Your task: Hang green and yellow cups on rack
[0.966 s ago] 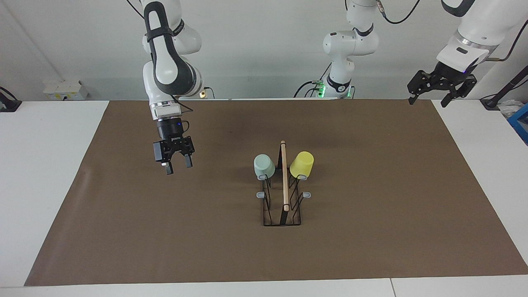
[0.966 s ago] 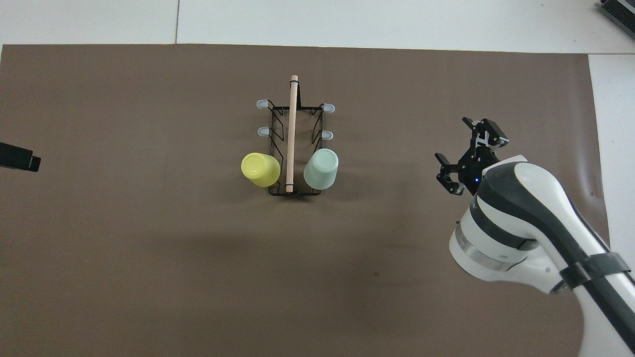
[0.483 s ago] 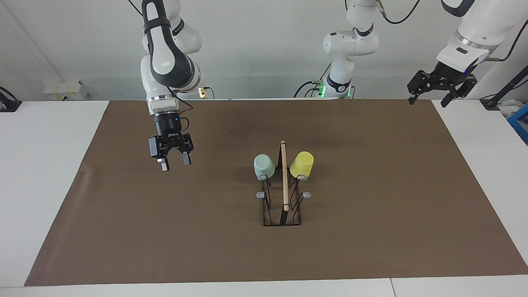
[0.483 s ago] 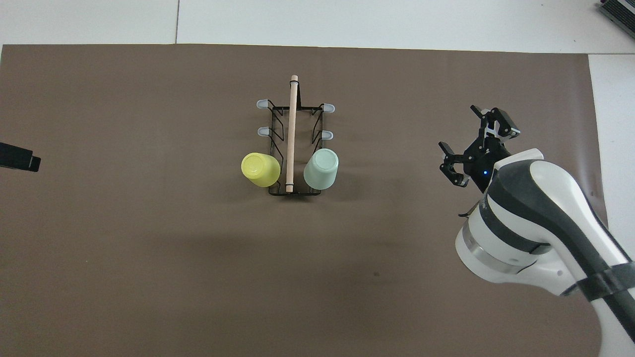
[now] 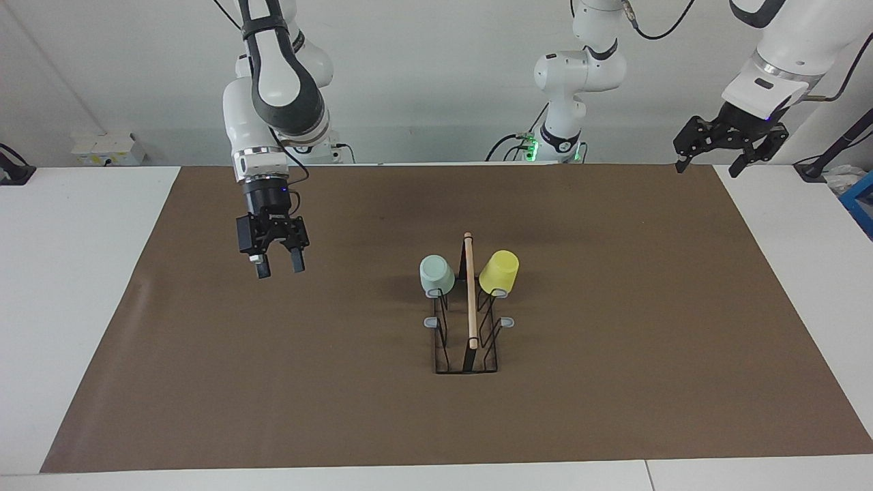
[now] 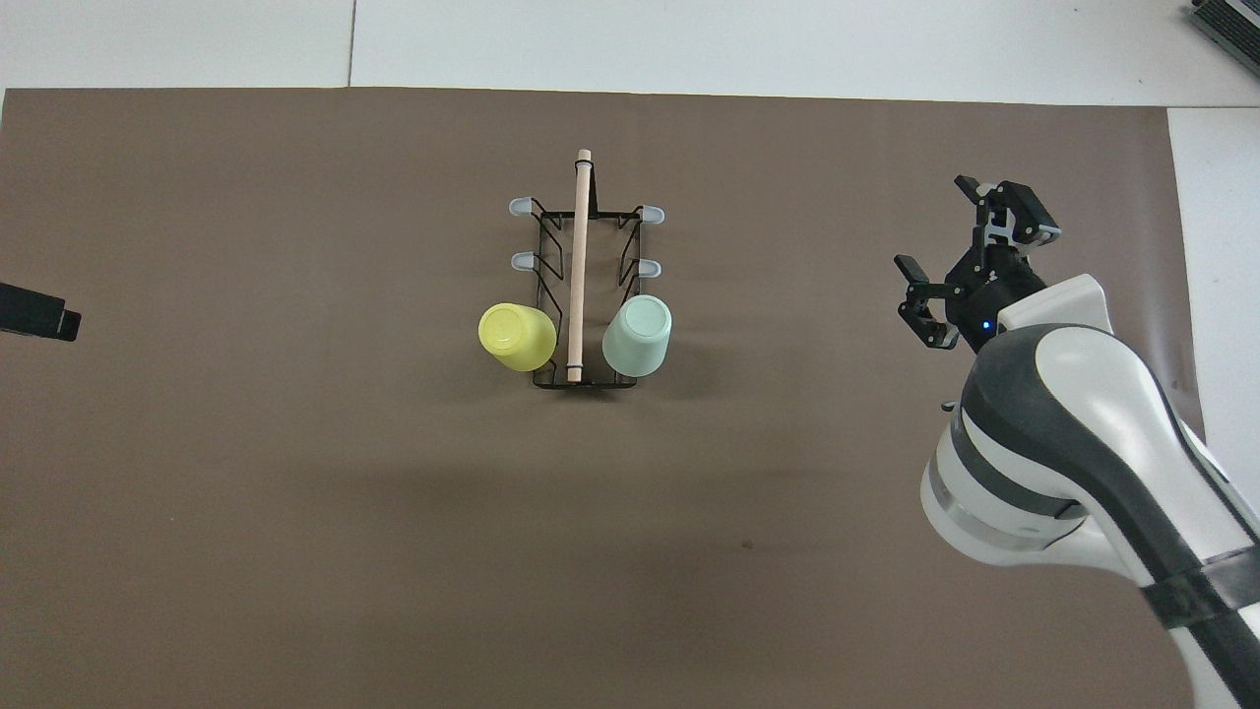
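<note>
Facing view: two smooth tapered plastic cups, one mint green cup (image 5: 436,274) and one yellow cup (image 5: 499,271), hang upside down on the rack (image 5: 468,320), black wire with one wooden rod, mid-counter; right gripper (image 5: 275,266) spread, empty, over the brown mat (image 5: 614,382); left gripper (image 5: 706,164) spread at the mat's corner. Overhead view: four grey-tipped pegs bare, two cups on the robot-nearest pegs either side of the rod, right gripper spread toward the right arm's end.

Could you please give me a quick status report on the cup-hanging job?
Right gripper open, empty, over bare mat. Left gripper open, empty, waiting at table edge. Green cup and yellow cup both hung on rack. Nothing in the way.
</note>
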Available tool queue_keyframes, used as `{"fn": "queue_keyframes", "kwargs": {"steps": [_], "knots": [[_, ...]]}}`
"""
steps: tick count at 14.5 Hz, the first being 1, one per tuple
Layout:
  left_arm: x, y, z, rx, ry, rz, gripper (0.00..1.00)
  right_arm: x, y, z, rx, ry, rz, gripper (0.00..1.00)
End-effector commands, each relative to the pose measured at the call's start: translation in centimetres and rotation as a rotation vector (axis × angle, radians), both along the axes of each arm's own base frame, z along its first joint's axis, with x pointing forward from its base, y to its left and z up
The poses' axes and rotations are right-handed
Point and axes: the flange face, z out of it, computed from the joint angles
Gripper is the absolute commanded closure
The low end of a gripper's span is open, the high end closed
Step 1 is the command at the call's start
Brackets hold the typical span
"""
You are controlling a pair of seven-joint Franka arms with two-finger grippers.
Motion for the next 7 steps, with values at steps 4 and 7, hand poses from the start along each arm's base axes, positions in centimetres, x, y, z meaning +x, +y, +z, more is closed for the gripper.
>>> {"fn": "queue_keyframes", "kwargs": {"steps": [4, 7], "knots": [[-0.8, -0.2, 0.1, -0.014, 0.004, 0.006, 0.0, 0.8, -1.2, 2.7, -0.186, -0.078, 0.116, 0.0], [-0.8, -0.2, 0.1, -0.014, 0.006, 0.006, 0.0, 1.4, -2.8, 3.5, -0.263, -0.097, 0.131, 0.0]]}}
